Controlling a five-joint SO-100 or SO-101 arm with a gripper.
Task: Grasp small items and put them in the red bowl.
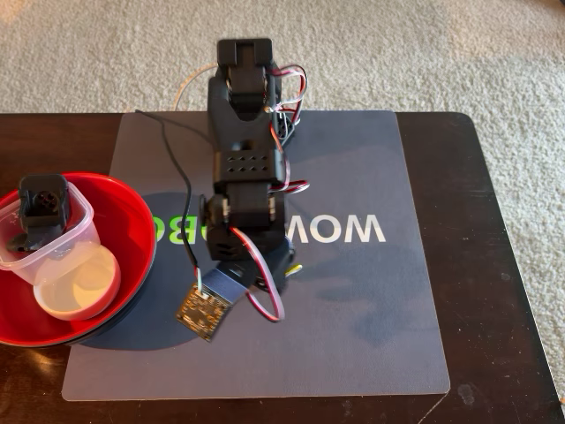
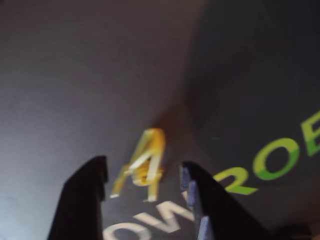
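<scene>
The red bowl (image 1: 132, 221) stands at the left edge of the table in the fixed view. In it are the small white bowl (image 1: 78, 283) and the clear square container (image 1: 79, 231), which holds the black boxy part (image 1: 42, 203). The short black cylinder is not clearly visible. The tiny yellow clip (image 2: 145, 165) lies on the grey mat; a sliver of it shows by the arm in the fixed view (image 1: 294, 268). My gripper (image 2: 144, 167) is open, pointing down, with one black finger (image 2: 85, 200) on each side of the clip and a gap on both sides.
The black arm (image 1: 247, 168) is folded over the middle of the grey mat (image 1: 371, 327), with red and black wires and a small circuit board (image 1: 205, 311) hanging by it. The mat lies on a dark wooden table (image 1: 503, 291); carpet lies beyond.
</scene>
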